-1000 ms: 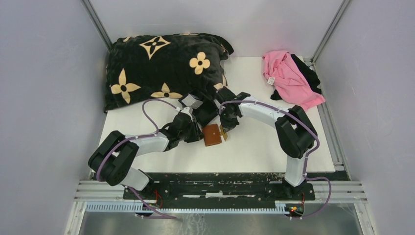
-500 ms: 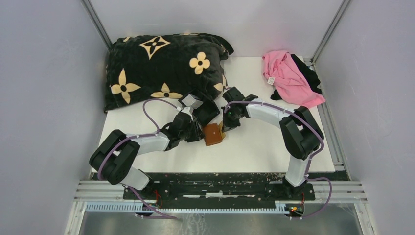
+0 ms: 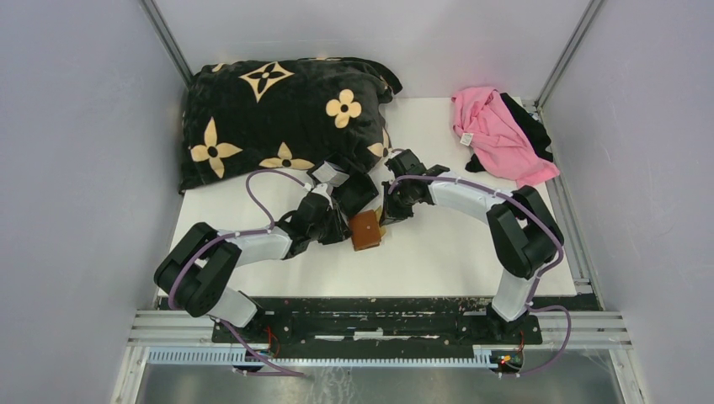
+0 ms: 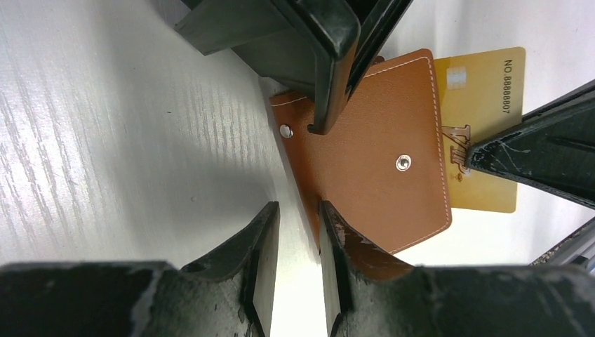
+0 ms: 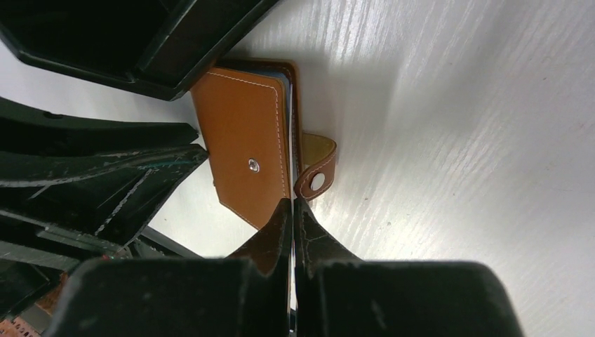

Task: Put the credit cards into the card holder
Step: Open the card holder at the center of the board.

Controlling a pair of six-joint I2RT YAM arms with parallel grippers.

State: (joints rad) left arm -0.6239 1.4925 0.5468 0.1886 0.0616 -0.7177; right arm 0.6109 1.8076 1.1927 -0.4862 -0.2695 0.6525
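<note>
The card holder (image 3: 364, 229), a brown leather wallet with a snap tab (image 5: 313, 179), lies on the white table between both grippers. A gold credit card (image 4: 484, 105) sticks out of its far side in the left wrist view, partly under the flap. My right gripper (image 5: 292, 205) is shut, edge-on to this card, with one black finger (image 4: 526, 158) lying across the card's face. My left gripper (image 4: 298, 210) stands slightly open with bare table between its fingers. Its right finger (image 4: 335, 267) rests against the holder's near edge. Seen from above, the right gripper (image 3: 386, 210) partly hides the card.
A black tray (image 3: 354, 192) sits just behind the holder, its corner overlapping the flap. Across the back left lies a black cushion with tan flowers (image 3: 278, 118). A pink cloth over a black one (image 3: 497, 130) is at the back right. White table (image 3: 438, 261) extends to the right.
My right arm has swung, its wrist moving back and its elbow right; the gold sliver beside the holder still shows from above. The left arm has barely moved.
</note>
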